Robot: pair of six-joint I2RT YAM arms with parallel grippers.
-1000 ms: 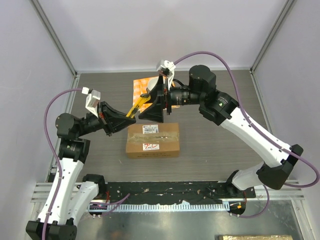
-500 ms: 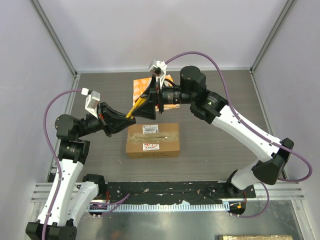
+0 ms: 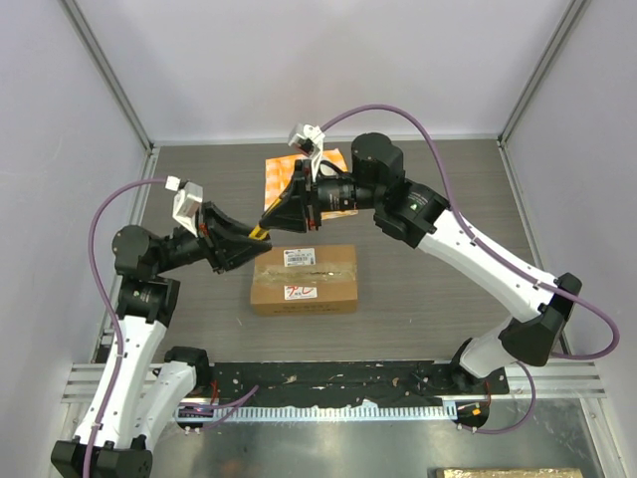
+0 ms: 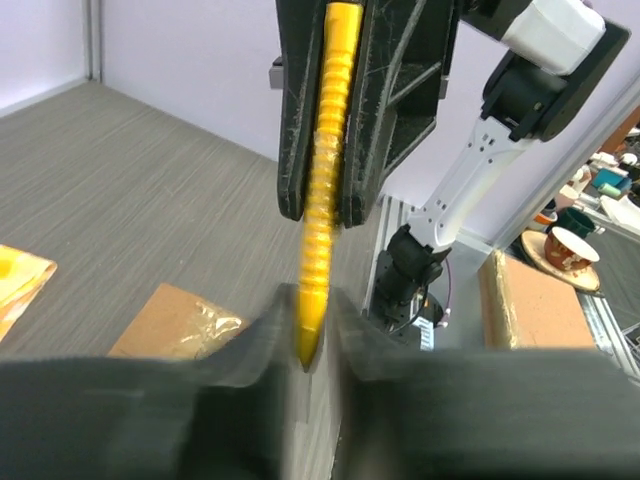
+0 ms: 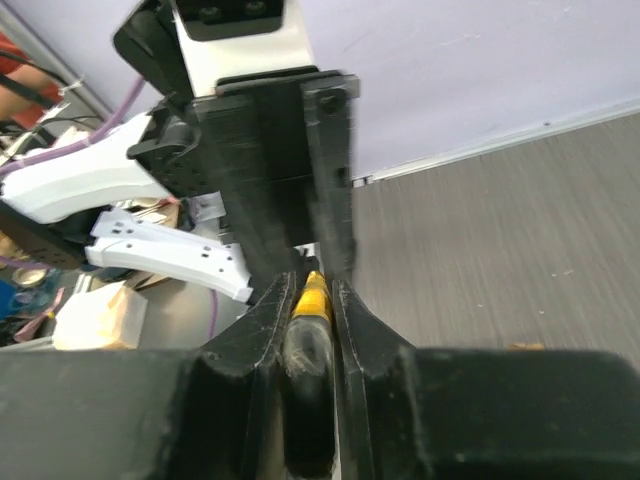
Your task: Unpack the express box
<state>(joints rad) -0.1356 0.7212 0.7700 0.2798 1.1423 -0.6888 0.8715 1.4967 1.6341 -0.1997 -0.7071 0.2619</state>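
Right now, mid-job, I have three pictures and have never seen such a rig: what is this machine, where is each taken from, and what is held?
These are two robot arms bolted at the near edge of a table, each ending in a two-finger claw. The wide picture looks down from above and behind them. The other two come from a camera on each wrist, each looking out past its own claw. On the table lie the express box, closed and taped, and an orange packet beyond it. Above the box the claws meet: the left claw is letting go of one end of a yellow ribbed tool, and the right claw is closed on the other end. It looks like a handover.
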